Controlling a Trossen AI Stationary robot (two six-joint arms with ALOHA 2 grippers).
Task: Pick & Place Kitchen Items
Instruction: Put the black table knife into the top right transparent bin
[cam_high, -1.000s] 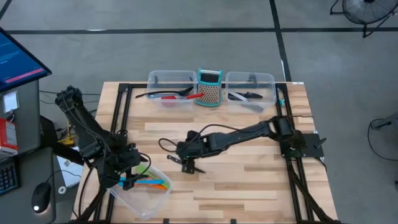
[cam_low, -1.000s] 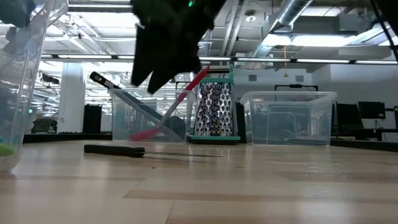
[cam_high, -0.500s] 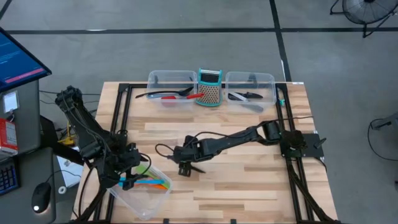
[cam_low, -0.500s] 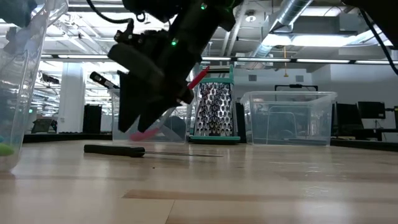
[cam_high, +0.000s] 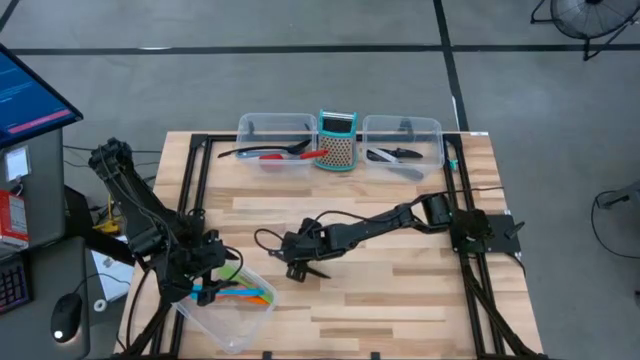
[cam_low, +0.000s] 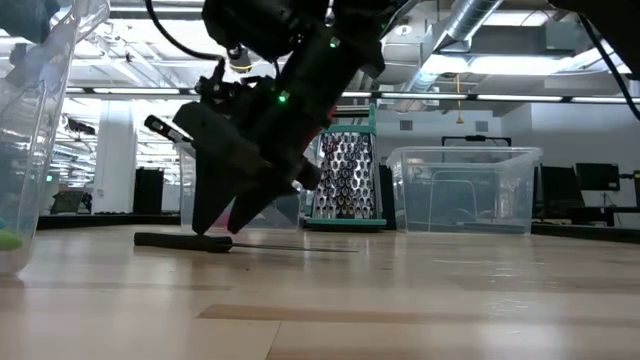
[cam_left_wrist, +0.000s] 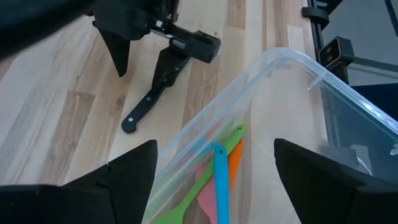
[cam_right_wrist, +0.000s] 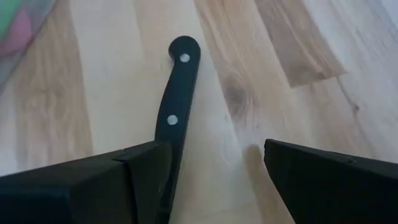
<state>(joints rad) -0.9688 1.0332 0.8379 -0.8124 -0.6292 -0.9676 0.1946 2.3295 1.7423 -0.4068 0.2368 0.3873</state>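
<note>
**Inspector:** Report the right arm.

**Operator:** I have the right gripper (cam_high: 297, 268) low over the middle of the worktop (cam_high: 400, 290), tips nearly on the wood. Its jaws are spread and grasp nothing. From its wrist camera I see the black-handled knife (cam_right_wrist: 176, 99) lying flat, two rivets showing, its handle running in under one of the fingers (cam_right_wrist: 93, 186). The other finger stands clear on bare wood. From table height the knife (cam_low: 185, 241) lies flat with its thin blade pointing away from the gripper (cam_low: 225, 215) above the handle.

**Inspector:** Left arm?

**Operator:** The left gripper (cam_high: 205, 272) sits near the front left corner, over the clear tub (cam_high: 235, 315) there. Jaws released; I see both fingers (cam_left_wrist: 124, 180) wide apart, the tub's rim (cam_left_wrist: 298, 62) passing between them, nothing held.

**Inspector:** Remaining items?

**Operator:** Inside that tub lie green, blue, orange and pink spatulas (cam_left_wrist: 217, 180), overlapping. Along the rear edge stand two more clear tubs either side of the teal-framed grater (cam_high: 338, 140). The rear left tub (cam_high: 272, 125) holds a red spoon (cam_high: 290, 156) and a dark utensil. The rear right tub (cam_high: 402, 124) holds dark and grey utensils I cannot tell apart.
</note>
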